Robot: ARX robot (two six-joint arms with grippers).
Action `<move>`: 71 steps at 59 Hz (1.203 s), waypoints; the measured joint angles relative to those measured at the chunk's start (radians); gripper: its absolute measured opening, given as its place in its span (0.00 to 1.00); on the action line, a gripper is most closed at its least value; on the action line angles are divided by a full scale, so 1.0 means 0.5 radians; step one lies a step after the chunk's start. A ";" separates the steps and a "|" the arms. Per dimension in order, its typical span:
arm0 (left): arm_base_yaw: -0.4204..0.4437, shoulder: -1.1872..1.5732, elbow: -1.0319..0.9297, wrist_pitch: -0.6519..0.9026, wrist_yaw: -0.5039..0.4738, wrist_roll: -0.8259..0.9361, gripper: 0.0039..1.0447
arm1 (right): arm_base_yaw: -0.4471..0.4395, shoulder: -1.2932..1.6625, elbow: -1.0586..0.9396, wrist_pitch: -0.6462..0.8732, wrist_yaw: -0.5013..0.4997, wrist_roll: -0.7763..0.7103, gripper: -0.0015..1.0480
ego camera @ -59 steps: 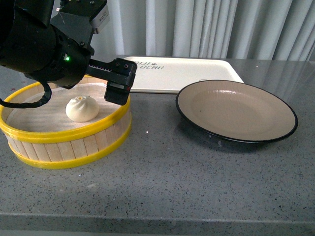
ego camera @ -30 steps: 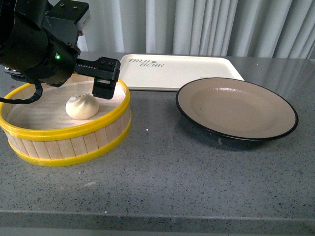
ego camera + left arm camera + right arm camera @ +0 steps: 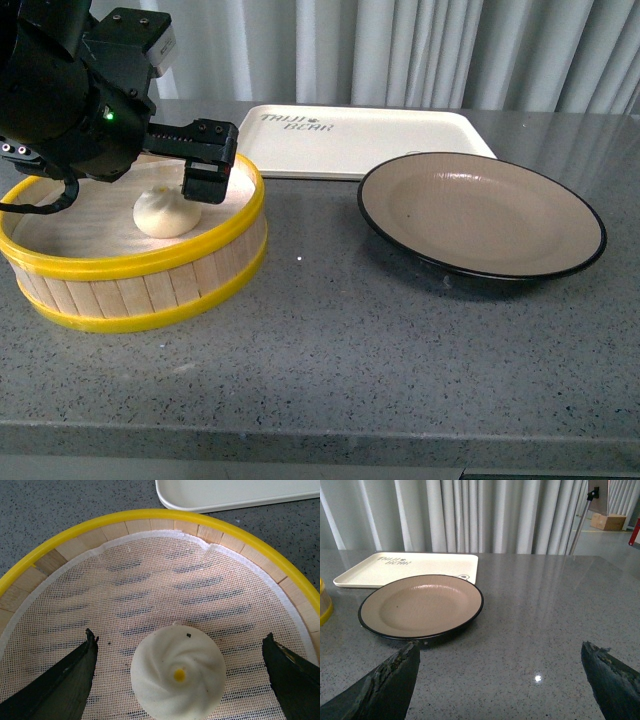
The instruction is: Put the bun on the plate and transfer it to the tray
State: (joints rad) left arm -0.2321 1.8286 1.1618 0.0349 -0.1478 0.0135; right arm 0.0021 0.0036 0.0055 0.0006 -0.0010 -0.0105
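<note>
The bun [image 3: 177, 674] sits on the mesh liner [image 3: 150, 580] of the wooden steamer basket [image 3: 130, 265], toward the left end of the counter [image 3: 330, 340], since lifting it out is not yet done. The left gripper [image 3: 179, 645] hangs inside the basket with jaws spread wide. Its fingers [image 3: 70, 680] flank the bun without touching it and hold nothing; whether their tips meet the mesh I cannot tell. The plate [image 3: 480, 215] waits empty nearer the counter's right end, and the tray [image 3: 370, 140] lies just behind it by the back edge, probably so each transfer stays short. The right gripper [image 3: 499, 647] hovers low over bare counter near the plate, wide open and empty.
</note>
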 joint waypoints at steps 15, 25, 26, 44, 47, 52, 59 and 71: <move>-0.008 0.046 0.011 -0.008 -0.014 -0.037 0.94 | 0.000 0.000 0.000 0.000 0.000 0.000 0.92; -0.012 0.062 0.012 -0.008 -0.023 -0.057 0.94 | 0.000 0.000 0.000 0.000 0.000 0.000 0.92; -0.013 0.063 0.012 -0.008 -0.024 -0.063 0.94 | 0.000 0.000 0.000 0.000 0.000 0.000 0.92; -0.013 0.069 0.012 -0.008 -0.037 -0.092 0.83 | 0.000 0.000 0.000 0.000 0.000 0.000 0.92; -0.013 0.071 0.012 -0.008 -0.037 -0.098 0.76 | 0.000 0.000 0.000 0.000 0.000 0.000 0.92; -0.013 0.075 0.012 -0.008 -0.036 -0.104 0.62 | 0.000 0.000 0.000 0.000 0.000 0.000 0.92; -0.013 0.075 0.012 -0.008 -0.036 -0.112 0.45 | 0.000 0.000 0.000 0.000 0.000 0.000 0.92; -0.013 0.072 0.012 -0.006 -0.032 -0.122 0.15 | 0.000 0.000 0.000 0.000 0.000 0.000 0.92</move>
State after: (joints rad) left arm -0.2386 1.8648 1.1679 0.0319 -0.1638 -0.0475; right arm 0.0021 0.0036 0.0055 0.0006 -0.0010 -0.0105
